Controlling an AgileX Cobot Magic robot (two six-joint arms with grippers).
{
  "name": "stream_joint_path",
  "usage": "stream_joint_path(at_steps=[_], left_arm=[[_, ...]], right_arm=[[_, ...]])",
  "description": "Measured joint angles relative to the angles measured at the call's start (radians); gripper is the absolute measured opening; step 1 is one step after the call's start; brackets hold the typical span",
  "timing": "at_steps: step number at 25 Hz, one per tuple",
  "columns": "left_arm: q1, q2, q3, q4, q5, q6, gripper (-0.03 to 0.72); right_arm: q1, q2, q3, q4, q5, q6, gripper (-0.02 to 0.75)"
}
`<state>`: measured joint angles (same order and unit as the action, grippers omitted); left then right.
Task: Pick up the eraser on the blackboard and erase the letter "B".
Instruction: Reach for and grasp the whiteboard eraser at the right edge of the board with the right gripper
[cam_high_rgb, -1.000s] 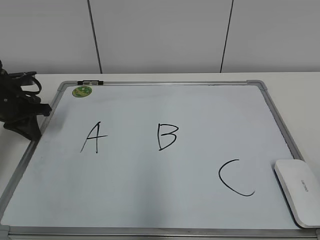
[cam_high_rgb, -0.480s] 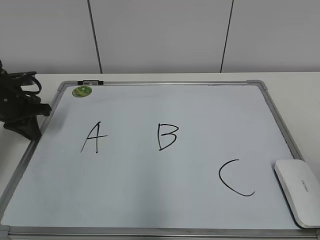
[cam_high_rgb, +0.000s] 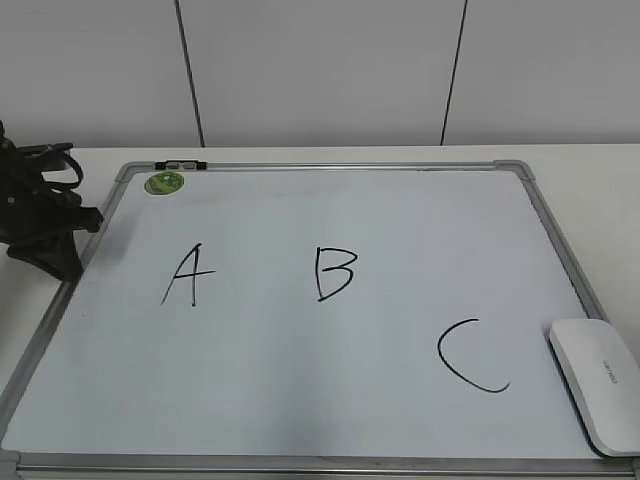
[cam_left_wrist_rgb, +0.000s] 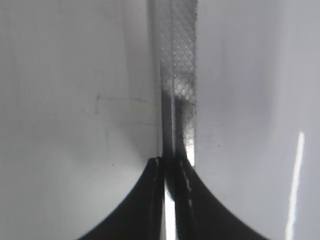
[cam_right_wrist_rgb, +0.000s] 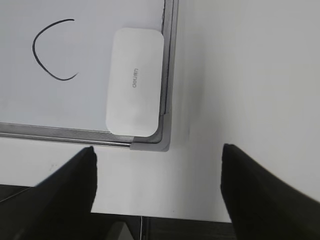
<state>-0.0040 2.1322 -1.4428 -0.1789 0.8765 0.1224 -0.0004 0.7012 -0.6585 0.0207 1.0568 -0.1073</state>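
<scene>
Nothing moved since earlier frame. Eraser (cam_high_rgb: 596, 385) untouched at board (cam_high_rgb: 330, 463) lower right corner, near C. B (cam_high_rgb: 334, 273) intact. Right gripper (cam_right_wrist_rgb: 157, 185) wide apart; left gripper (cam_left_wrist_rgb: 172, 167) pressed together. All steps remain.

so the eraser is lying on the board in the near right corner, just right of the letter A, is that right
Not quite. The eraser does lie in the near right corner of the blackboard, but the letter just left of it is the C, not the A, which is far over on the left. The exterior view shows this.
</scene>
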Motion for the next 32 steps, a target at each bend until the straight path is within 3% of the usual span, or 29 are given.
stream_joint_path(at_steps=[18, 32], left_arm=[[0.002, 0.000, 0.000, -0.004, 0.000, 0.000, 0.011], [0.002, 0.000, 0.000, -0.004, 0.001, 0.000, 0.011]], right_arm=[[0.000, 0.312, -0.082, 0.107, 0.033, -0.059, 0.591], [0.000, 0.543, -0.090, 0.150, -0.133, -0.084, 0.591]])
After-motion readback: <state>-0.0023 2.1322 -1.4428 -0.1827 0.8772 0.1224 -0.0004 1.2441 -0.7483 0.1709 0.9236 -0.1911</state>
